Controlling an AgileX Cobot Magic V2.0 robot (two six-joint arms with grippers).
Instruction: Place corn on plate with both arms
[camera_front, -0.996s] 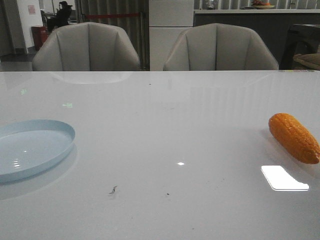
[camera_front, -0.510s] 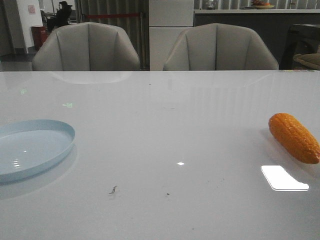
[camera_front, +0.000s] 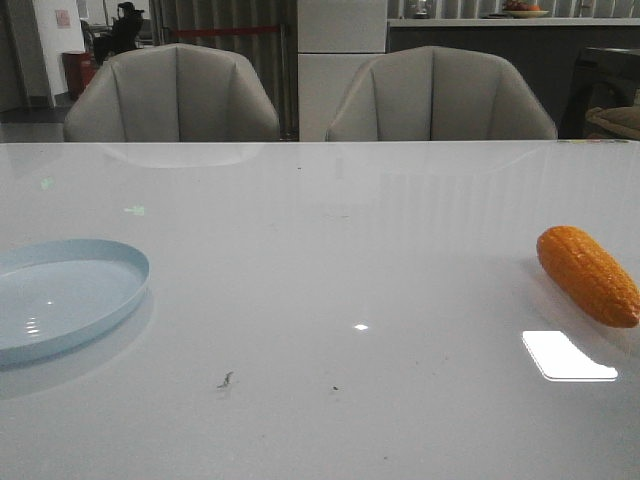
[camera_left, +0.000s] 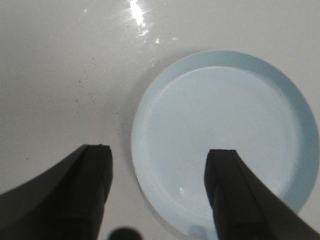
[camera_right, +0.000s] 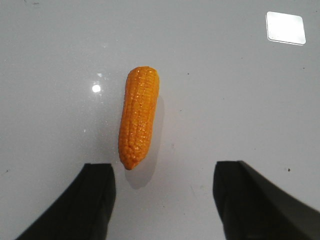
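The orange-yellow corn (camera_front: 588, 275) lies on the white table at the far right of the front view. The pale blue plate (camera_front: 60, 300) sits at the far left, with nothing in it. Neither arm shows in the front view. Seen from the left wrist, my left gripper (camera_left: 159, 152) hangs open above the plate's (camera_left: 225, 125) near rim, with one finger over the plate and the other over bare table. From the right wrist, my right gripper (camera_right: 164, 167) is open above the table, and the tapered tip of the corn (camera_right: 138, 124) points toward the gap between its fingers.
Two grey chairs (camera_front: 175, 95) (camera_front: 440, 98) stand behind the table's far edge. A bright lamp reflection (camera_front: 568, 357) lies on the table just in front of the corn. A few small dark specks (camera_front: 226, 380) mark the table's middle.
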